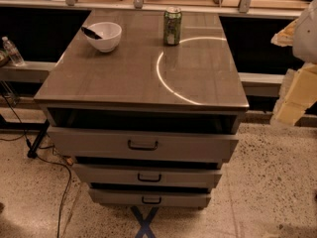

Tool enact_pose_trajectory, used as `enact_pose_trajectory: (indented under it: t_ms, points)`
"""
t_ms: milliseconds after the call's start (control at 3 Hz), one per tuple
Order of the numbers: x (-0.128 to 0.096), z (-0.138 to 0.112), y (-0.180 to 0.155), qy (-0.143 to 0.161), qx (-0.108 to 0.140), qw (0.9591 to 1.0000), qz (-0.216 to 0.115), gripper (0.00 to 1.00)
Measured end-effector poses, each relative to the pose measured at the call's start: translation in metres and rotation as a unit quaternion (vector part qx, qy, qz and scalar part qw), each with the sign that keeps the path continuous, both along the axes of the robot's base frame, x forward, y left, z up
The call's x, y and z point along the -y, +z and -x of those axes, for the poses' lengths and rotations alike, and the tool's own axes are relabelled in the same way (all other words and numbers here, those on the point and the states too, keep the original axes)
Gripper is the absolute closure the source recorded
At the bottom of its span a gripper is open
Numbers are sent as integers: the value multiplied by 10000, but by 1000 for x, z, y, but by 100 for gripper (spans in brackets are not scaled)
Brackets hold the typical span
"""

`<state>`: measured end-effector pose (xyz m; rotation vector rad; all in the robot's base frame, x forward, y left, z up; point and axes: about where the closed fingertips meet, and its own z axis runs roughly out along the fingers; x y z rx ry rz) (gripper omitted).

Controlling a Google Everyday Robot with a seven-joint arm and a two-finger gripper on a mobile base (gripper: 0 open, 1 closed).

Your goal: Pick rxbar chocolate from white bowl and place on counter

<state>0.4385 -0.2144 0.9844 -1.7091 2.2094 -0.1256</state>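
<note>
The white bowl (104,35) stands at the back left of the counter (124,78). The rxbar chocolate (91,32) lies in it, and its black end sticks out over the bowl's left rim. My gripper (293,97) is at the right edge of the view, off to the right of the counter and far from the bowl. It holds nothing that I can see.
A green drink can (172,26) stands upright at the back middle of the counter. A bright curved reflection (163,81) marks the top. The three drawers (142,145) below are pulled slightly out. A water bottle (12,51) sits on a ledge at left. Cables lie on the floor at left.
</note>
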Motion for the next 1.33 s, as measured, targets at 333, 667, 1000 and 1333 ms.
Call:
enact_pose_trajectory:
  t_ms: [333, 667, 1000, 1333]
  points:
    - [0, 0, 0, 0, 1, 10000, 0, 0]
    - [-29, -19, -3, 230, 122, 9996, -128, 0]
    - [-135, -88, -5, 1011, 568, 9916, -581, 0]
    - [-179, -116, -3, 1287, 779, 9855, -784, 0]
